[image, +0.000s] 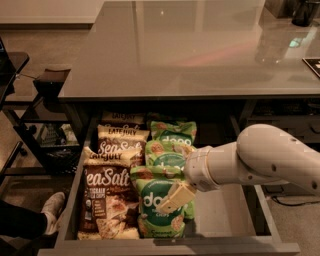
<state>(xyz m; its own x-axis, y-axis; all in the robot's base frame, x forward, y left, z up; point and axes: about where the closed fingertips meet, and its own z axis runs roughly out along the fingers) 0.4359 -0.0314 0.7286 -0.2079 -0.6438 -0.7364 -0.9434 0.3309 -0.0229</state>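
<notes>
An open drawer (227, 212) under the grey table (175, 50) holds two rows of snack bags. Brown Sea Salt chip bags (107, 200) fill the left row, and green Dang rice chip bags (165, 150) fill the middle row. My gripper (172, 198) hangs from the white arm (260, 160) that reaches in from the right. It sits over the front green Dang bag (150, 220), touching or just above its top face. Its cream fingers (176, 196) point down and left toward the bag.
The right part of the drawer floor (225, 210) is bare. A dark chair or cart (45, 100) stands left of the table. A person's shoe (52, 207) and leg show at lower left. Dark objects stand on the table's far right corner (300, 10).
</notes>
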